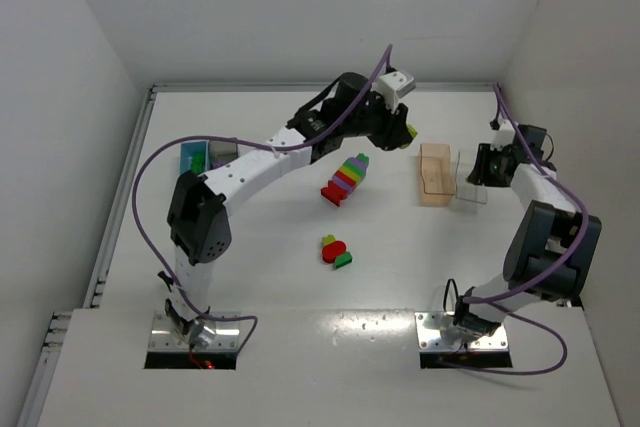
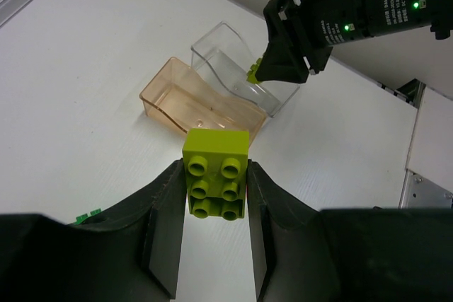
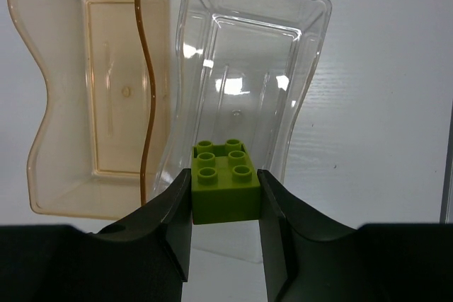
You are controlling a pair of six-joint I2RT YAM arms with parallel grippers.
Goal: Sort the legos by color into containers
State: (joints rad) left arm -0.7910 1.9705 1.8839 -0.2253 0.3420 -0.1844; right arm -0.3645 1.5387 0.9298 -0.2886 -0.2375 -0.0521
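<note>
My left gripper (image 2: 216,199) is shut on a lime-green lego (image 2: 216,173), held above the table just left of the peach-orange container (image 2: 185,100). In the top view that gripper (image 1: 402,135) hangs beyond the rainbow-striped cluster (image 1: 350,174). My right gripper (image 3: 225,206) is shut on a second lime-green lego (image 3: 225,183), which it holds over the near end of the clear container (image 3: 248,54). That container holds nothing, and neither does the peach-orange container (image 3: 85,90) beside it. A small group of red, green and lime-green legos (image 1: 335,250) lies mid-table.
A light blue container (image 1: 194,157) and a dark grey container (image 1: 224,152) stand side by side at the left, partly behind the left arm. A red brick (image 1: 333,194) sits at the foot of the rainbow cluster. Walls close in the table on three sides.
</note>
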